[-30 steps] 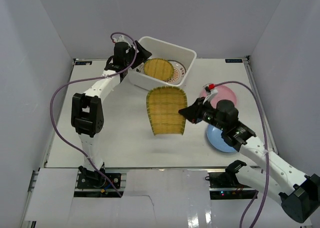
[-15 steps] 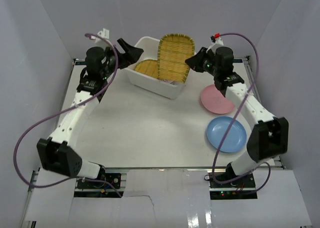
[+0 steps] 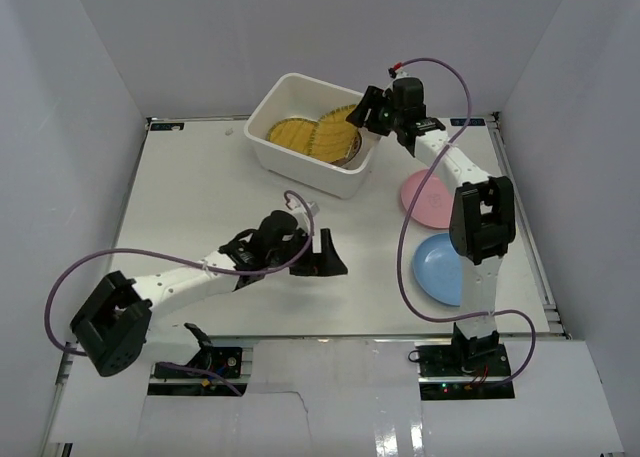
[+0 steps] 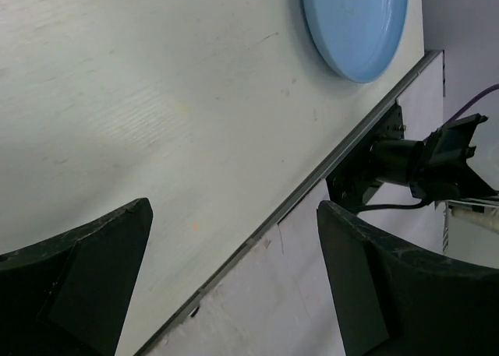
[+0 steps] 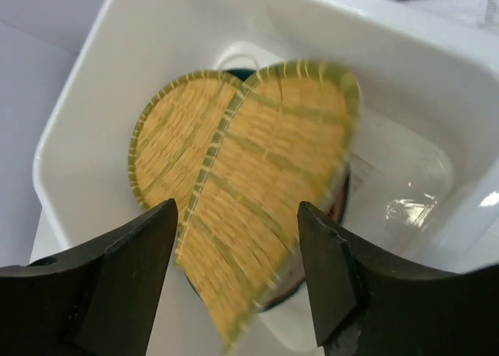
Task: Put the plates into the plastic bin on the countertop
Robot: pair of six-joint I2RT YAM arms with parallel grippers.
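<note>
Right wrist: right gripper [image 5: 238,208] spread over plastic bin [image 5: 374,29]; woven rectangle [image 5: 265,177] inside, blurred. Left gripper [image 4: 234,216] spread wide, toward countertop's [image 4: 156,99] front edge.

Glossy tub, woven-look dishes, matt white surface

The plastic bin [image 5: 405,52] is smooth white plastic with bright glints on its walls. The rectangular plate [image 5: 265,208] and the round plate [image 5: 168,142] show a yellow basket-weave texture with greenish rims and no shine. The blue plate [image 4: 355,21] and the pink plate [image 3: 428,199] look smooth and plain, with a faint satin sheen. The surface [image 4: 117,99] is matt with fine scuffs. The left pincer [image 4: 234,208] has matt black, slightly grainy fingers.
</note>
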